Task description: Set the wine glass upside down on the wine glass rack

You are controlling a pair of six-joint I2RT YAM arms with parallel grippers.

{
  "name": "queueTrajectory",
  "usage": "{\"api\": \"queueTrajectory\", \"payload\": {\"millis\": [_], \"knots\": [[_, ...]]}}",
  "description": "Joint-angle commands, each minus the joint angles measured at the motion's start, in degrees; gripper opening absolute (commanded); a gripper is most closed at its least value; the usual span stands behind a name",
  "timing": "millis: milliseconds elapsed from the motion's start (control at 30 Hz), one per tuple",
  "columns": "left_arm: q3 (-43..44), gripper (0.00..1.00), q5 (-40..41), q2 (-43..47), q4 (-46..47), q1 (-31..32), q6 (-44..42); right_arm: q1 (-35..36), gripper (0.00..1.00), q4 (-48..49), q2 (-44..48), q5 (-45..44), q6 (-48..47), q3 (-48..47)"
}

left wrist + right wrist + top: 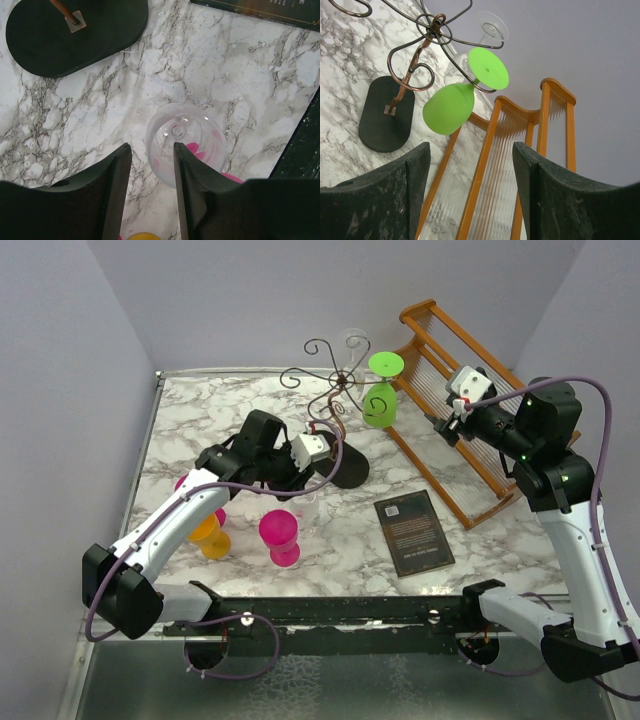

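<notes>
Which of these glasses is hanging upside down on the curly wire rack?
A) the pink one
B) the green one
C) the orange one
B: the green glass hangs bowl-down from a curled arm of the wire rack, while the pink glass and the orange glass sit on the table.

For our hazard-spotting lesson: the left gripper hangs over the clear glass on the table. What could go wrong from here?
1. The clear glass sits partly under one finger of the left gripper, off the gap's centre; closing could tip it instead of gripping it.
2. The pink glass stands close and might be bumped.
3. The rack already holds a green glass, which a newcomer could strike.
</notes>
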State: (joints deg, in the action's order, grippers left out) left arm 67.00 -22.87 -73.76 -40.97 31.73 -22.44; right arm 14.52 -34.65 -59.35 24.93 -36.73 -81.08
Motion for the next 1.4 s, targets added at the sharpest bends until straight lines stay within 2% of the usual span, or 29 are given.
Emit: {"api": "queueTrajectory", "payload": {"millis": [0, 167, 633, 733, 867, 967, 1200, 1367], "knots": [[0.7, 0.36, 0.8, -0.4, 1.8, 1.0, -2.8, -0.3, 0.66, 0.7, 0.0, 0.6, -0.4, -0.3], [-0.5, 0.25, -0.1, -0.5, 3.4, 1.7, -4.3, -0.2, 0.66, 0.5, -0.3, 0.7, -0.4, -0.7], [-0.2, 0.23, 0.2, -2.9, 1.1, 2.3, -8.2, -0.3, 0.66, 0.5, -1.3, -0.2, -1.2, -0.9], [-0.4, 0.18, 0.0, -3.2, 0.4, 2.5, -9.5, -0.2, 0.66, 0.4, -1.7, -0.4, -1.4, -0.9], [0.4, 0.07, -1.3, -3.1, -0.1, 2.6, -10.3, -0.3, 0.67, -0.7, -2.9, -1.1, -1.1, -2.3], [1.5, 0.0, -3.4, -2.5, 0.3, 2.7, -9.9, -0.3, 0.67, -0.6, -3.1, -1.8, -0.9, -2.8], [5.2, 0.0, -13.0, 0.2, 1.9, 2.7, -6.2, -0.2, 0.67, -1.4, -3.5, -1.1, -0.1, -4.5], [10.0, 0.0, -17.8, 2.4, 5.2, 2.7, 0.6, -0.2, 0.67, -3.8, -4.0, 5.7, 2.0, -6.2]]}}
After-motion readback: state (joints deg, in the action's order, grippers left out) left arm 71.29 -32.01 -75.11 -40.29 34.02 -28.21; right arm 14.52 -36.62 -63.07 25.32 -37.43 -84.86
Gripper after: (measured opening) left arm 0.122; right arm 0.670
